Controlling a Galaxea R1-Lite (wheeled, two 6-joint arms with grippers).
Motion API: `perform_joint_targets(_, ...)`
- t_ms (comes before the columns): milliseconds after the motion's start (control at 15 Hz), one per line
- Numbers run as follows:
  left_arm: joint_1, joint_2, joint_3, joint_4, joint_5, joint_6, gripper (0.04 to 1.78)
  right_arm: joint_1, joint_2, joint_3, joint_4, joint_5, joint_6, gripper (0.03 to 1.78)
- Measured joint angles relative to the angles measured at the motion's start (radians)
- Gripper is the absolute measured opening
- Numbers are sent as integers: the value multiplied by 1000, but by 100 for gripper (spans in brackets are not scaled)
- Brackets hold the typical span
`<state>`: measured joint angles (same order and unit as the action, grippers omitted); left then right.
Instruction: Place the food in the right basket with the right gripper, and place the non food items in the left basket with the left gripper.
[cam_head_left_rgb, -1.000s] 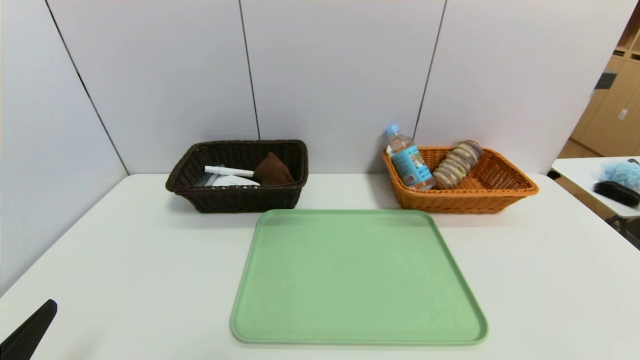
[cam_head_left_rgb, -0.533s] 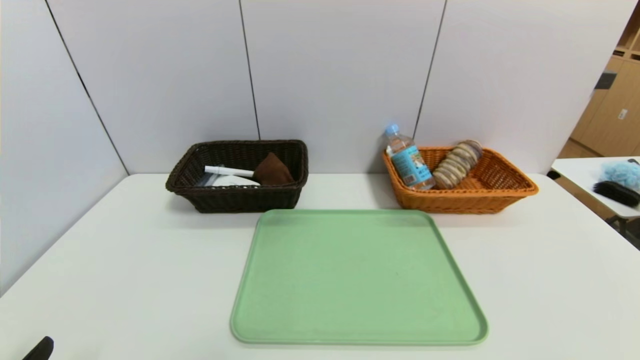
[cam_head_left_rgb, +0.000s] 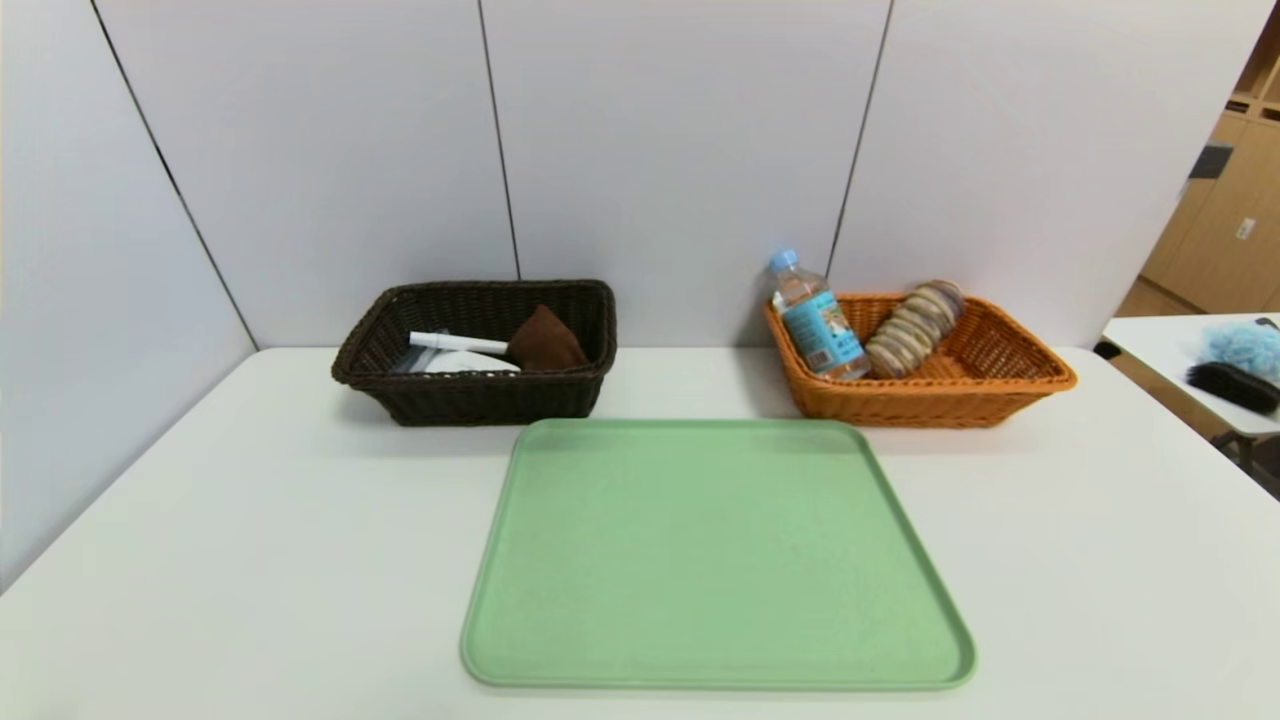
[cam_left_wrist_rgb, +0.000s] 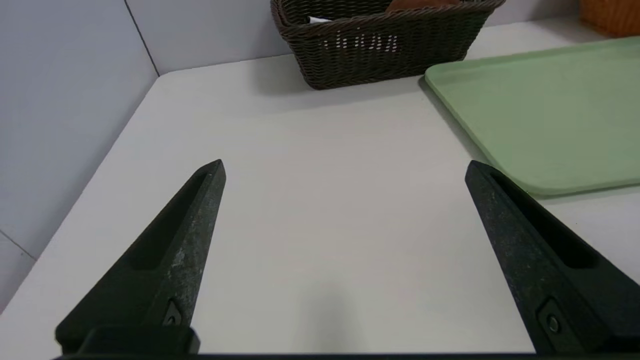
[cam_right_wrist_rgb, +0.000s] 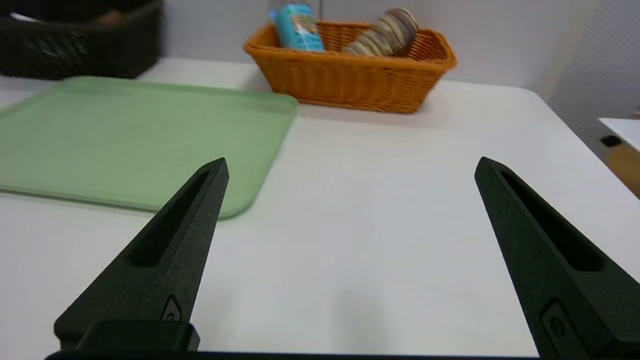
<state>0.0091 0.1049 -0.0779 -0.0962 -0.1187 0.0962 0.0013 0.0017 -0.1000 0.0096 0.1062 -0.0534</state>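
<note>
1. The white worktop (cam_head_left_rgb: 250, 520) carries a green tray (cam_head_left_rgb: 715, 560) with nothing on it.
2. The dark left basket (cam_head_left_rgb: 480, 395) holds a brown cloth (cam_head_left_rgb: 545, 340), soft and light, best pinched at its peak, and a white tube (cam_head_left_rgb: 455, 343), stiff and probably slick.
3. The orange right basket (cam_head_left_rgb: 930, 400) holds a water bottle (cam_head_left_rgb: 815, 320), likely heaviest and smooth, best gripped mid-body, and a cookie sleeve (cam_head_left_rgb: 915, 328), probably fragile.
4. The left pincer (cam_left_wrist_rgb: 345, 170) and right pincer (cam_right_wrist_rgb: 350, 167) hover low over bare worktop, fingers apart, holding nothing.
</note>
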Motion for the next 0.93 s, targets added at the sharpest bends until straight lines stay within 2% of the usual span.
perform_joint_targets(67, -1, -20, 15, 13, 0, 24, 169, 0, -2, 33, -13, -32, -27, 170)
perform_joint_targets(200, -4, -66, 45, 64, 21, 50, 169, 0, -3, 82, -12, -58, -72, 170)
perform_joint_targets(333, -7, -89, 67, 109, 64, 53, 169, 0, -3, 93, 6, -61, -57, 170)
perform_joint_targets(467, -7, -99, 64, 137, 68, 27, 169, 0, -3, 96, 6, -64, -40, 170)
perform_joint_targets(667, -8, -103, 63, 135, 92, -42, 169, 1, -3, 98, 0, -104, 48, 170)
perform_joint_targets(933, -9, -104, 65, 121, 114, -94, 169, 0, -2, 99, -4, -109, 60, 170)
